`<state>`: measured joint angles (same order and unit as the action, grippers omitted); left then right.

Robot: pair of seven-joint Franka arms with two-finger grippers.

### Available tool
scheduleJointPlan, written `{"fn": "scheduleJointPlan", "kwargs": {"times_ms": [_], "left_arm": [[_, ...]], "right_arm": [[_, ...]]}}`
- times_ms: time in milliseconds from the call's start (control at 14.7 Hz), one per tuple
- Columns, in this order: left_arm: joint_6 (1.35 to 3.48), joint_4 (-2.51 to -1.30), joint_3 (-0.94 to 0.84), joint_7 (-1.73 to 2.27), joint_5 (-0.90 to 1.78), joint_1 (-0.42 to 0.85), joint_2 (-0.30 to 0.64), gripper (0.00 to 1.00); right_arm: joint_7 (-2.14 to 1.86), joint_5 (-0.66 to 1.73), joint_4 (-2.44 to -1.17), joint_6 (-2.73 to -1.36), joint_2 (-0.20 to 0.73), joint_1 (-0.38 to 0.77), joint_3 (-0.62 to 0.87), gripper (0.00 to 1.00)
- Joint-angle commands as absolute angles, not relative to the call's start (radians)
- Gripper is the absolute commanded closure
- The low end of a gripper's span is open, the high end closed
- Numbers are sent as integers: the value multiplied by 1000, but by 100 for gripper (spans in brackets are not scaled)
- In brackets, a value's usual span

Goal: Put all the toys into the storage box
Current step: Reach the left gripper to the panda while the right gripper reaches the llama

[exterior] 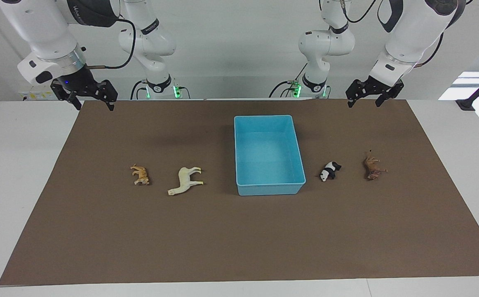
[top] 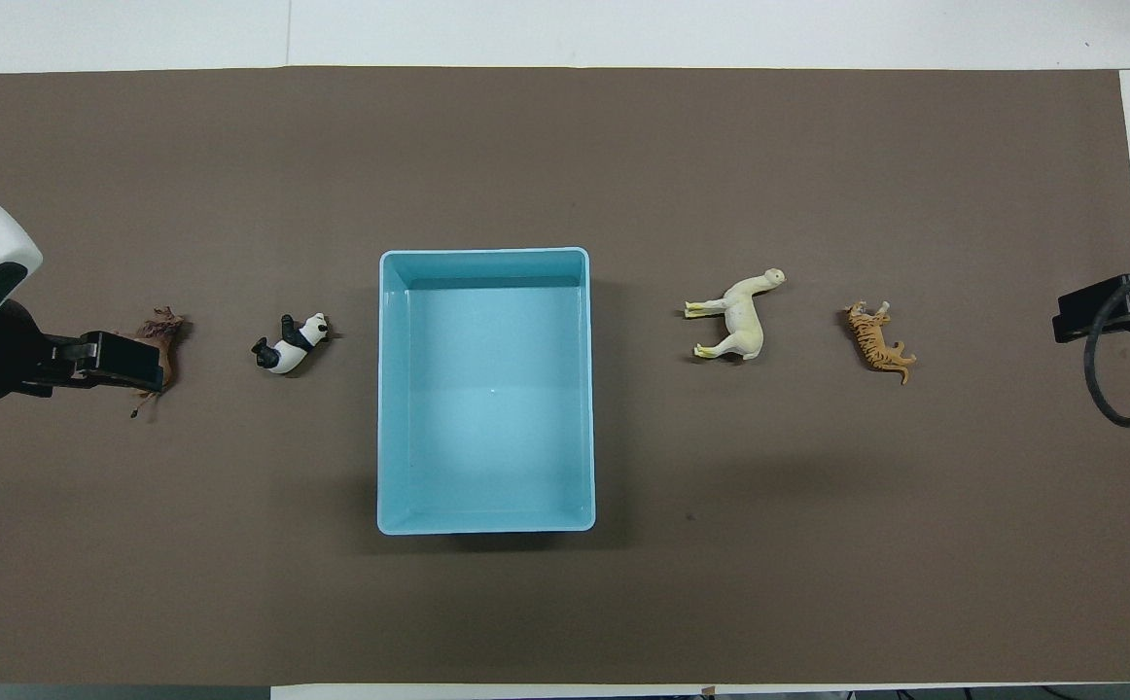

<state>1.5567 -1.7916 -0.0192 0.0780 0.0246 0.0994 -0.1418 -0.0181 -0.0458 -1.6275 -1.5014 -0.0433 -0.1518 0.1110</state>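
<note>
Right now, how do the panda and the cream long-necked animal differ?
Colour: the panda is black and white, the cream animal one pale tone. Size: the cream animal is clearly larger, with long neck and legs; the panda is compact. Place: the panda lies toward the left arm's end of the blue box, the cream animal toward the right arm's. Both lie on the brown mat, outside the box.

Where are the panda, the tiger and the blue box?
panda (exterior: 330,170): facing view, on its white belly.
tiger (exterior: 141,175): facing view, on its striped body.
blue box (top: 388,389): overhead view, on the rim of the long wall toward the left arm's end.
</note>
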Motion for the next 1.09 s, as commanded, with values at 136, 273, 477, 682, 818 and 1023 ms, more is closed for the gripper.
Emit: {"fn": "scheduleJointPlan", "kwargs": {"times_ms": [136, 273, 477, 682, 818, 1023], "left_arm": [[1546, -1781, -15, 72, 11, 100, -143, 0], [1546, -1784, -14, 74, 11, 92, -143, 0], [1639, -1854, -14, 78, 11, 84, -169, 0], [1732, -1994, -14, 83, 11, 90, -237, 0], [1830, -2051, -15, 87, 11, 95, -238, 0], [1970, -2152, -15, 87, 12, 94, -213, 0]], "right_arm": [[-23, -60, -1614, -1508, -38, -173, 127, 0], [-18, -61, -1614, -1506, -40, -178, 120, 0], [-18, -61, -1624, -1497, -44, -163, 117, 0], [-46, -45, -1661, -1508, -63, -158, 127, 0], [-45, -44, -1706, -1554, -81, -102, 137, 0], [-44, -43, -1779, -1638, -80, -49, 140, 0]]}}
